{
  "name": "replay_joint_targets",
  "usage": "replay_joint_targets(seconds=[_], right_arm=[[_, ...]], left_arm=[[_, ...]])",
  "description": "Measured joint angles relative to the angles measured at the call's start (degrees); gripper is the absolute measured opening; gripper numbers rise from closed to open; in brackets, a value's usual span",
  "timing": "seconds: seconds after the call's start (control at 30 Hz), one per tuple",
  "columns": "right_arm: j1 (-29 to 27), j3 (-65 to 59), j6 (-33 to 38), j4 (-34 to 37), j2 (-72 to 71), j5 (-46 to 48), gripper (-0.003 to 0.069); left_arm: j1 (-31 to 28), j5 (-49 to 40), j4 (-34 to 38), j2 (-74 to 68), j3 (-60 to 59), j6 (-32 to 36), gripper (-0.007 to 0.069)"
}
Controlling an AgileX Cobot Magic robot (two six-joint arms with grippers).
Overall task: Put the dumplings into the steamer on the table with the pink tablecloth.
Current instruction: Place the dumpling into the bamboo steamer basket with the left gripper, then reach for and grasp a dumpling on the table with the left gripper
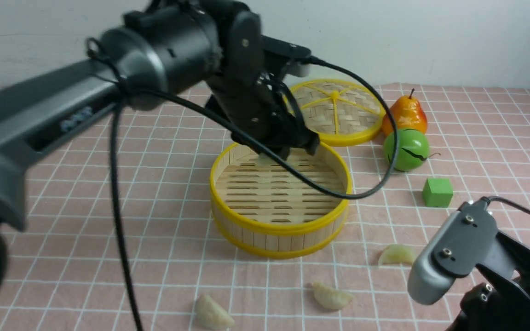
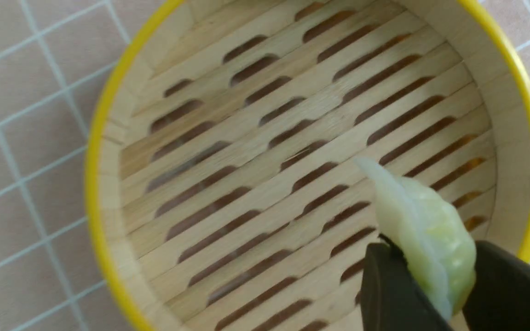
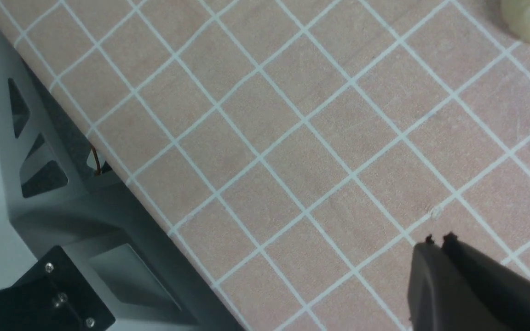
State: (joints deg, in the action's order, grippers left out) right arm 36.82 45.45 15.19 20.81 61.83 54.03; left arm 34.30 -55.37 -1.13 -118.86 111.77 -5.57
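Left gripper (image 2: pixel 433 276) pinches one dumpling (image 2: pixel 423 220) above the steamer (image 1: pixel 279 228)!
It looks soft, light, slippery and easily squashed; best gripped gently across the plump belly, not the thin pleats.

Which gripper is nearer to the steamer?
Left. The left gripper is above the steamer, holding a dumpling; the right gripper is clear of it, over the tablecloth.

Mid worktop (image 1: pixel 62 257): steamer (image 1: pixel 278 232). The lid (image 1: pixel 338 112) lies behind it, to the right. The pear (image 1: pixel 406 115) is right of lid, apple (image 1: pixel 405 148) just before pear, cube (image 1: pixel 437 192) before apple. Before steamer, on worktop: left dumpling (image 1: pixel 212 313), middle dumpling (image 1: pixel 331 296), right dumpling (image 1: pixel 396 255). The fourth dumpling (image 2: pixel 421 216) is in left end effector (image 2: pixel 430 257), over steamer's rear part.
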Motion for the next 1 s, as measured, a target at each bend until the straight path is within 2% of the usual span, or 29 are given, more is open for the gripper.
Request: replay_joint_targets(seconds=[0.13, 0.4, 0.5, 0.63, 0.73, 0.83, 1.0], right_arm=[[0.0, 0.0, -0.76, -0.02, 0.0, 4.86, 0.0024], [0.0, 0.0, -1.32, -2.28, 0.0, 7.62, 0.0029], [0.0, 0.0, -1.32, -3.68, 0.0, 6.82, 0.0032], [0.0, 0.02, -1.32, -5.17, 0.0, 6.05, 0.0036], [0.0, 0.02, -1.32, -6.06, 0.0, 4.67, 0.004], [0.0, 0.02, -1.32, -6.97, 0.0, 3.19, 0.0043], [0.0, 0.02, -1.32, -7.67, 0.0, 1.31, 0.0048]], left_arm=[[0.31, -1.01, -0.59, -8.71, 7.19, -3.83, 0.02], [0.25, -2.86, -0.95, -15.39, 10.57, -4.94, 0.0206], [0.25, -3.25, -1.61, -15.36, 10.77, -5.04, 0.0283], [0.25, -6.13, -2.51, -12.41, 10.77, -5.04, 0.0465], [0.25, -9.96, -2.82, -8.03, 10.77, -5.04, 0.0554], [0.25, -14.31, -3.38, -2.37, 10.89, -5.04, 0.0585], [0.25, -15.24, -5.15, 6.43, 6.35, -6.94, 0.0566]])
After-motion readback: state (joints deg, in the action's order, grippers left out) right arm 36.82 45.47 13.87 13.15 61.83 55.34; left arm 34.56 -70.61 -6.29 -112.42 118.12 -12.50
